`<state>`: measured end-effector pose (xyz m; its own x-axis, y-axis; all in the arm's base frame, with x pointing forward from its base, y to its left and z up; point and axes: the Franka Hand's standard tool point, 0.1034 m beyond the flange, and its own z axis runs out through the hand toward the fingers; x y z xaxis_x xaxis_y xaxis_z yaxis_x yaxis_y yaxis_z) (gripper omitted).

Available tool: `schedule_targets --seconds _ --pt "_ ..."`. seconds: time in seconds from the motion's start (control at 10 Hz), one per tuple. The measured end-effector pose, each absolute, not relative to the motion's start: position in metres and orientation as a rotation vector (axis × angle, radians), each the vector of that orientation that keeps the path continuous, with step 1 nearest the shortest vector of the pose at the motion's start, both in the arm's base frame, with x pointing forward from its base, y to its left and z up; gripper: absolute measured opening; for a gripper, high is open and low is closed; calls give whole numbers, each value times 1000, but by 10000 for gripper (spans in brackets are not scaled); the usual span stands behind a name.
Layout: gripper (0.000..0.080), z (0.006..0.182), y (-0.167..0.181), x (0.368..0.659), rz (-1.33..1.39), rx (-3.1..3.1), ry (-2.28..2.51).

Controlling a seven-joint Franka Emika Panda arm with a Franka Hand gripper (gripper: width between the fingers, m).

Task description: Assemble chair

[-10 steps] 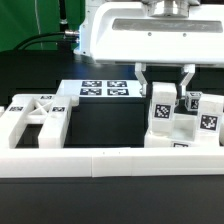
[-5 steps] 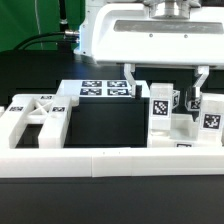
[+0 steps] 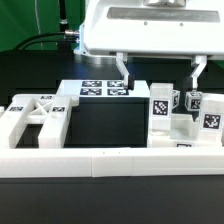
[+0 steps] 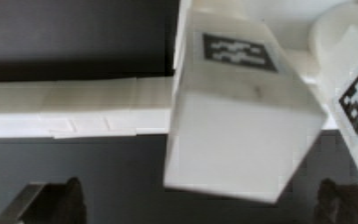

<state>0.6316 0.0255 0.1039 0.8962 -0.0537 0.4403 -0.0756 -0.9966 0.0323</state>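
An upright white chair block (image 3: 162, 110) with a black-and-white tag stands at the exterior view's right, among other tagged white parts (image 3: 206, 116). A white frame part (image 3: 36, 118) lies at the exterior view's left. My gripper (image 3: 160, 72) hangs above the upright block with its jaws wide apart and nothing between them. One finger (image 3: 122, 68) and the other (image 3: 198, 70) stand clear of the block on either side. In the wrist view the block (image 4: 247, 110) lies beyond the gripper (image 4: 197, 205), with both dark fingertips (image 4: 51, 200) apart from it.
The marker board (image 3: 105, 90) lies flat behind the middle of the table. A long low white border wall (image 3: 100, 163) runs along the front. The wall also shows in the wrist view (image 4: 69, 108). A second tagged part (image 4: 357, 92) stands beside the block.
The jaws have spread from close around the upright block to wide open. The gripper has stayed at about the same height. The block stays standing.
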Motion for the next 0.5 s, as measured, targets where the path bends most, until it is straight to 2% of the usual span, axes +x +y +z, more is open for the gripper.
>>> schedule_targets --seconds 0.1,0.3,0.5 --pt "649 108 27 633 683 3020 -106" --pt "649 103 28 630 615 3038 -107" --pt "649 99 23 625 382 3087 -112"
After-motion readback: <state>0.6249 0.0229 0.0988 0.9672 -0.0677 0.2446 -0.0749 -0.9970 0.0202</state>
